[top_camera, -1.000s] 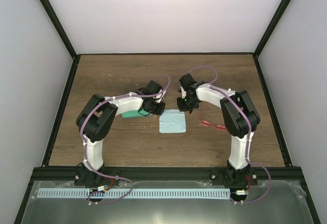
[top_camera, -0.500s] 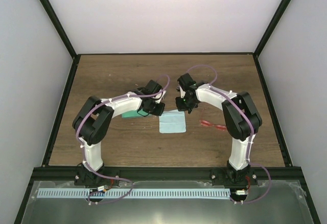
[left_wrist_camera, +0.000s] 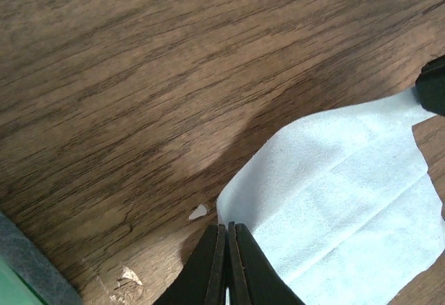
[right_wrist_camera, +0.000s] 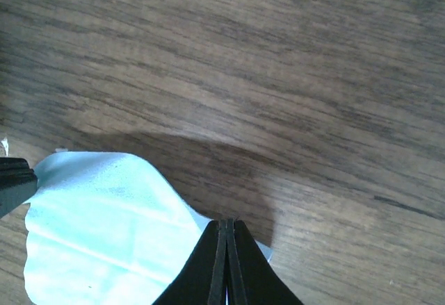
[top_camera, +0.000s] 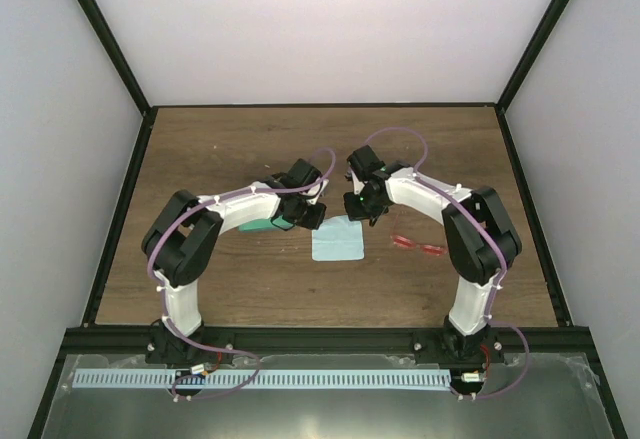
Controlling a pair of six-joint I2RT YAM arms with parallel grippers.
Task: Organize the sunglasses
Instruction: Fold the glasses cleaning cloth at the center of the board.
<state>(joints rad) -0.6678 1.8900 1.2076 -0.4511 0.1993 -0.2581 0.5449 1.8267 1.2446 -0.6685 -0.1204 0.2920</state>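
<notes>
Cloth (top_camera: 337, 241) fold apparently in hand: left gripper (left_wrist_camera: 227, 232) and right gripper (right_wrist_camera: 226, 225), both clamped tight, pinch its 12 o'clock corners. Sunglasses (top_camera: 418, 246) lie on surface (top_camera: 220, 149) at cloth's 3 o'clock, untouched. Next likely needs synchronized release.
</notes>
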